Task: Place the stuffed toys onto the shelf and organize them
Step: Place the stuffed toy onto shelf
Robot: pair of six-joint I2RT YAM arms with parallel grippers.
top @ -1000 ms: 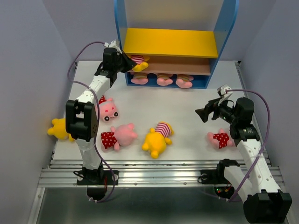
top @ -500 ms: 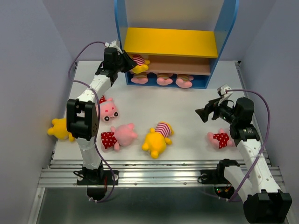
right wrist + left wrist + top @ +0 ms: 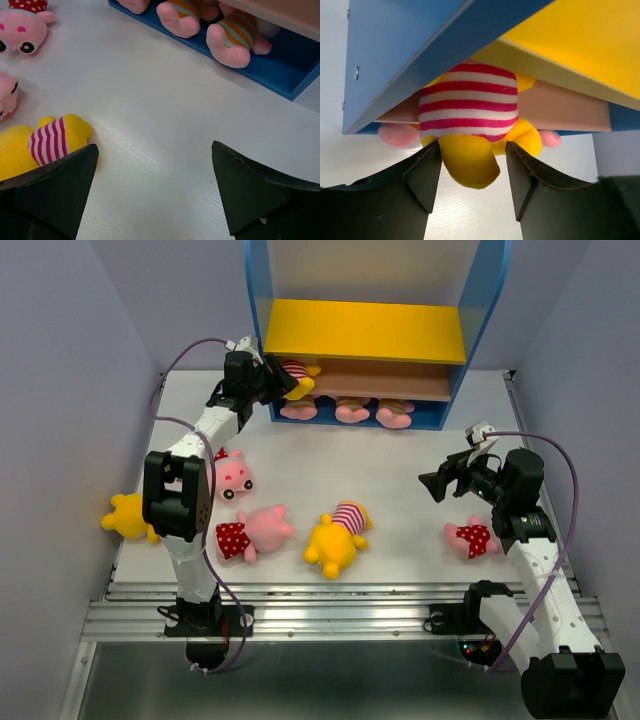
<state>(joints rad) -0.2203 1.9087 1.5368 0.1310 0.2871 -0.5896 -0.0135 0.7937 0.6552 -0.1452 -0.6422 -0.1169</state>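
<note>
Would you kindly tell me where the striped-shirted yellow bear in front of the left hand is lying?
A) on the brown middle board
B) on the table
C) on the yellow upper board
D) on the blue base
A: the yellow bear lies on the brown middle board, beneath the yellow upper board and above the pink pigs on the blue base, with the left hand open around its leg.

Blue side panel (image 3: pixel 395 60), yellow board (image 3: pixel 580 45) close ahead of fingers (image 3: pixel 422 177).
</note>
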